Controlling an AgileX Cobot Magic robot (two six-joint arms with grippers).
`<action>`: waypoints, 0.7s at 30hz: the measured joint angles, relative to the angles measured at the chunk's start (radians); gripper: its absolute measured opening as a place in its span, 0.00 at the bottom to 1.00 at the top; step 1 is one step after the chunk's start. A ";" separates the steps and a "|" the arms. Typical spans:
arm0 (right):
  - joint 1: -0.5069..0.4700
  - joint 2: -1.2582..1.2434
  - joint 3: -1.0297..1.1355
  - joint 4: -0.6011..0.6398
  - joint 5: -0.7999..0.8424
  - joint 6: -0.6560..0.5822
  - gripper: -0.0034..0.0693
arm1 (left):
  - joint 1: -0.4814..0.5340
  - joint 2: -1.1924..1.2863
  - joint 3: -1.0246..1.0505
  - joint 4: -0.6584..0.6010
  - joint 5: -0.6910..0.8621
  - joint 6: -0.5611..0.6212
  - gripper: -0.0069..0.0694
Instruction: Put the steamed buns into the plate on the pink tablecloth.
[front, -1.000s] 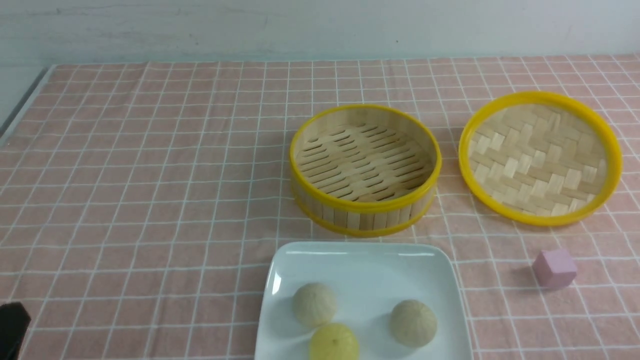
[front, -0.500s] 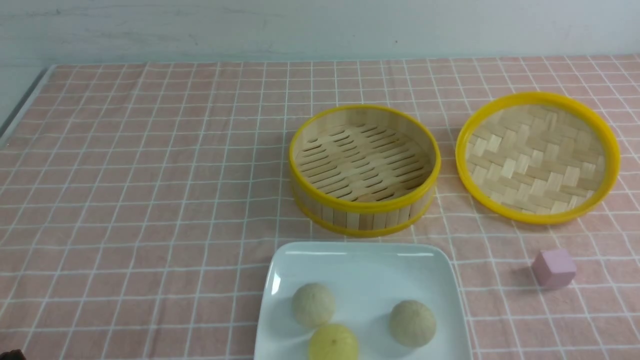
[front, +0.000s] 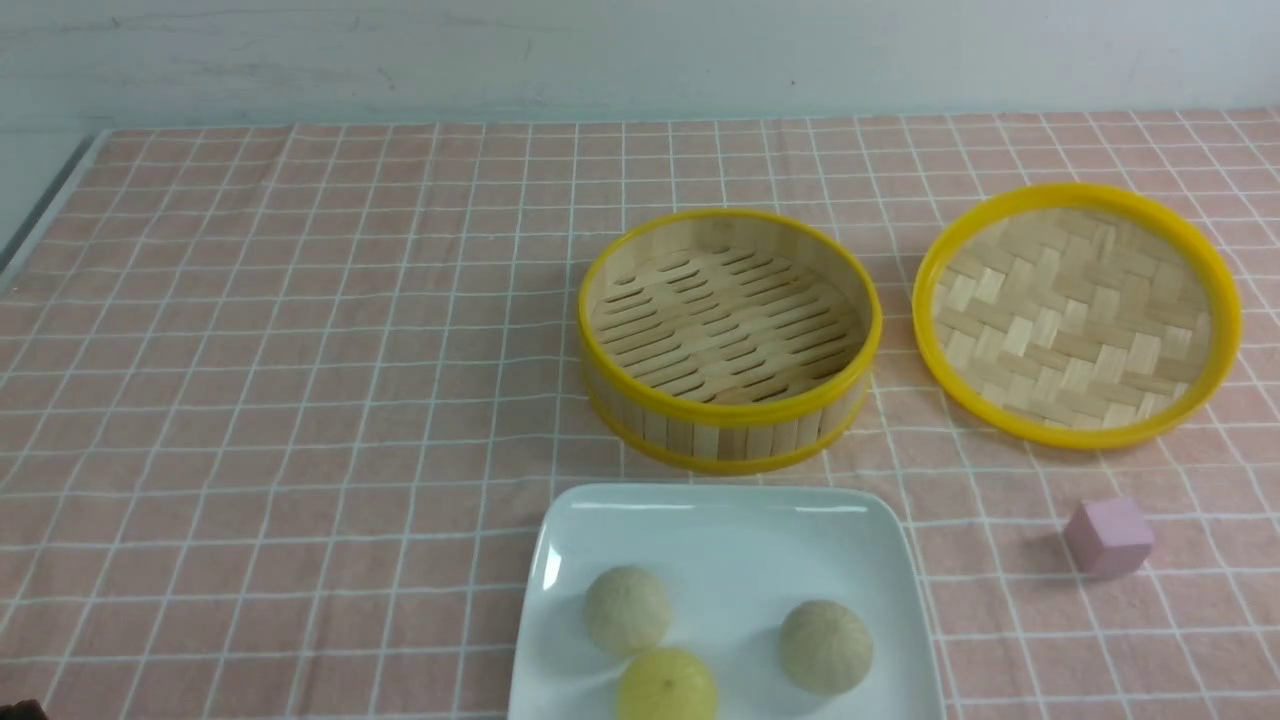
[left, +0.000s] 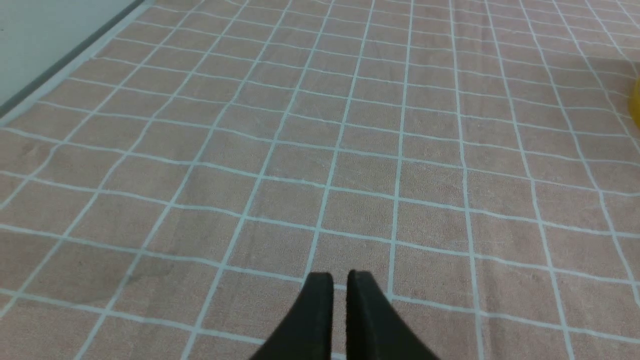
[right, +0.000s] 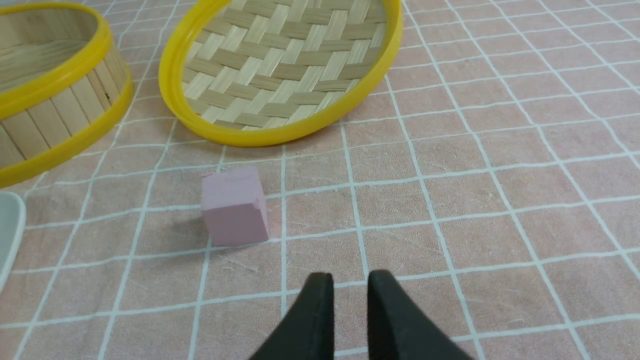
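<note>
Three buns (front: 668, 685) sit on one plate (front: 740, 540), cut off at the view's near edge. Both grippers, left (left: 340, 315) and right (right: 350, 315), are slightly parted and empty over open pink tablecloth (front: 250, 400).

Ahead of me stands a round, yellow-rimmed bamboo steamer (front: 732, 440), its slatted floor showing through the open top. Just beside it on the right I see a round lid (front: 1075, 315) of woven bamboo, also rimmed in yellow, with its weave facing up. Nearer to me than the lid sits a small pink cube (front: 1109, 537), apart from both, and at the far side I see a pale, faintly scuffed wall (front: 640, 60).
</note>
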 joint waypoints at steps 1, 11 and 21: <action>0.000 0.000 0.000 0.000 0.000 0.000 0.22 | 0.000 0.000 0.000 0.000 0.000 0.000 0.19; 0.000 0.000 0.000 0.000 0.000 0.000 0.24 | 0.000 0.000 -0.001 0.002 0.001 0.000 0.20; 0.000 0.000 0.000 0.000 0.000 0.000 0.26 | 0.000 0.000 -0.001 0.004 0.003 0.000 0.21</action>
